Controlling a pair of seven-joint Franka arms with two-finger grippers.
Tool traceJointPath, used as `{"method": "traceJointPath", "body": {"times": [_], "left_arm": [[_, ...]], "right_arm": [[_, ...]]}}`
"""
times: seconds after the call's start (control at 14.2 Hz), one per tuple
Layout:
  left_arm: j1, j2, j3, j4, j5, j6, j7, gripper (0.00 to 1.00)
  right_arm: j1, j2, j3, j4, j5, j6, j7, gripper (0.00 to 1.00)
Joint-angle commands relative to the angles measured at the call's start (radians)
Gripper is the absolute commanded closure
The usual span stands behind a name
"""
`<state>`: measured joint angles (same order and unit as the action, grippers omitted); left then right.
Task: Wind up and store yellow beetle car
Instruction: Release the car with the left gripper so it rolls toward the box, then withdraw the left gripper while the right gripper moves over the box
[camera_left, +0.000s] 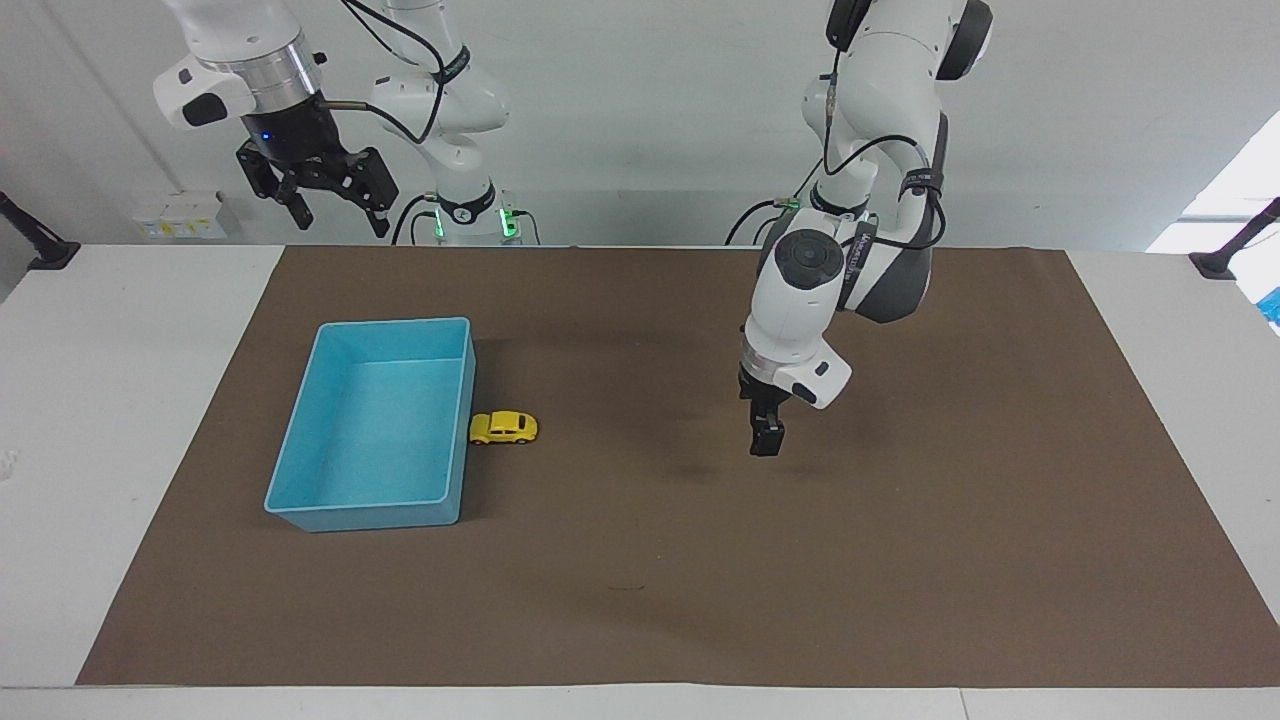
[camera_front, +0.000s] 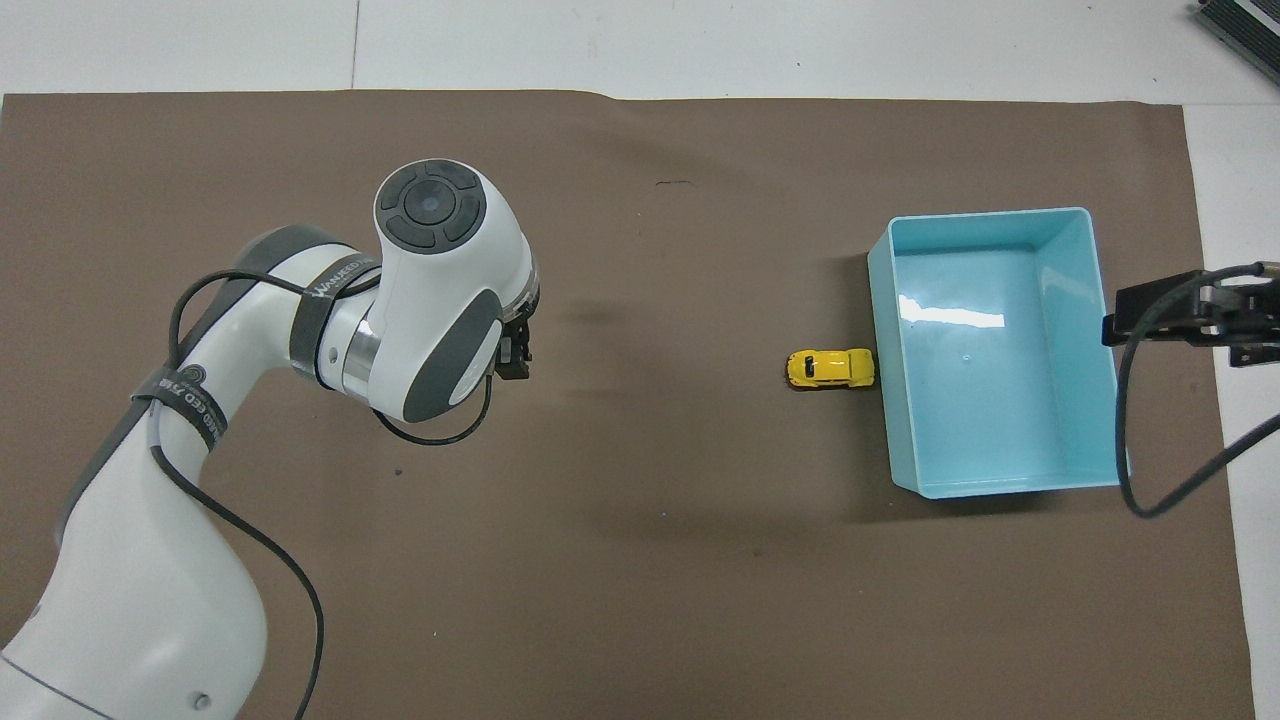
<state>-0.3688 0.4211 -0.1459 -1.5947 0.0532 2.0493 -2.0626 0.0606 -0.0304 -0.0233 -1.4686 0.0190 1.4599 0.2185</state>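
The yellow beetle car (camera_left: 503, 428) (camera_front: 830, 368) stands on its wheels on the brown mat, its nose against the outer wall of the light-blue bin (camera_left: 400, 325) (camera_front: 985, 214). No gripper touches it. My left gripper (camera_left: 766, 440) (camera_front: 515, 360) hangs a little above the middle of the mat, pointing down, open with nothing in it, well away from the car. My right gripper (camera_left: 340, 215) (camera_front: 1180, 320) waits high up, open and holding nothing, over the bin's wall at the right arm's end.
The brown mat (camera_left: 900, 560) covers most of the white table (camera_left: 120, 330). The bin holds nothing. A black cable (camera_front: 1150, 480) droops from the right arm over the bin's corner.
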Motion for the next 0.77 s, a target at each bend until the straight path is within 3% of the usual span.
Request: {"method": "traceJointPath", "body": {"times": [0.0,0.7], "left_arm": [[0.008,-0.024,0.000,0.016,0.007,-0.017,0.114,0.00],[0.047,-0.142,0.006,-0.007,0.004,-0.049,0.579,0.00]], "right_arm": [[-0.001,-0.010,-0.009,-0.016,0.024,0.010,-0.049,0.00],[0.013,-0.017,0.009,-0.022,0.021,0.011,-0.637,0.00]]}}
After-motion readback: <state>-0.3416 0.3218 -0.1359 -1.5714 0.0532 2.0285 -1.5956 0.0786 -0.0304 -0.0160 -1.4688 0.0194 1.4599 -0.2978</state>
